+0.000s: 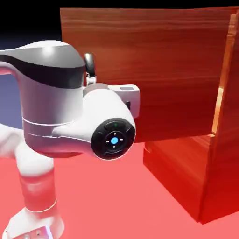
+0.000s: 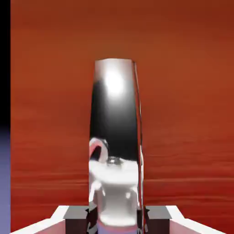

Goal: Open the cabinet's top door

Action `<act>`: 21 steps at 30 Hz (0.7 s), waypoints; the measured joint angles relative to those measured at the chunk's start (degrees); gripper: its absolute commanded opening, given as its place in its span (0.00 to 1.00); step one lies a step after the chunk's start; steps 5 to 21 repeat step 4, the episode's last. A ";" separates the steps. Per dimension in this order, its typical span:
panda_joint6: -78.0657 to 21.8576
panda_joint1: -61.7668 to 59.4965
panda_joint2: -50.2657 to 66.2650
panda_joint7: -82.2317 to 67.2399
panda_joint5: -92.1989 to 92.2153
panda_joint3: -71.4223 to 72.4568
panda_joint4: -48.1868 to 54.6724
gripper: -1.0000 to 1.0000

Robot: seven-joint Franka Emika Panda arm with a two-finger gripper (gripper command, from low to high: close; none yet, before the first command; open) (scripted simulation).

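The cabinet (image 1: 228,158) of reddish-brown wood stands at the exterior view's right. Its top door (image 1: 158,70) is swung out from the body, with a pale gap at its hinge side. The door's dark curved handle (image 1: 89,63) pokes up just behind my wrist. In the hand view the shiny handle (image 2: 114,128) runs upright down the middle, in front of the door's wood (image 2: 183,91). My gripper (image 2: 116,220) is shut on the handle, whose metal fills the space between the grey fingertips (image 2: 75,220). In the exterior view the arm hides the fingers.
The shorter lower front panel (image 1: 179,172) sits under the top door. My white arm (image 1: 60,112) fills the exterior view's left, above the red table (image 1: 116,205). A strip of blue-violet backdrop (image 2: 4,183) shows past the door's edge in the hand view.
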 measured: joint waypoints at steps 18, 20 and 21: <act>-4.24 8.26 0.90 0.49 -1.77 -5.87 6.83 0.00; -4.24 8.26 0.90 0.49 -1.77 -5.87 6.83 0.00; -4.24 8.26 0.90 0.49 -1.77 -5.87 6.83 0.00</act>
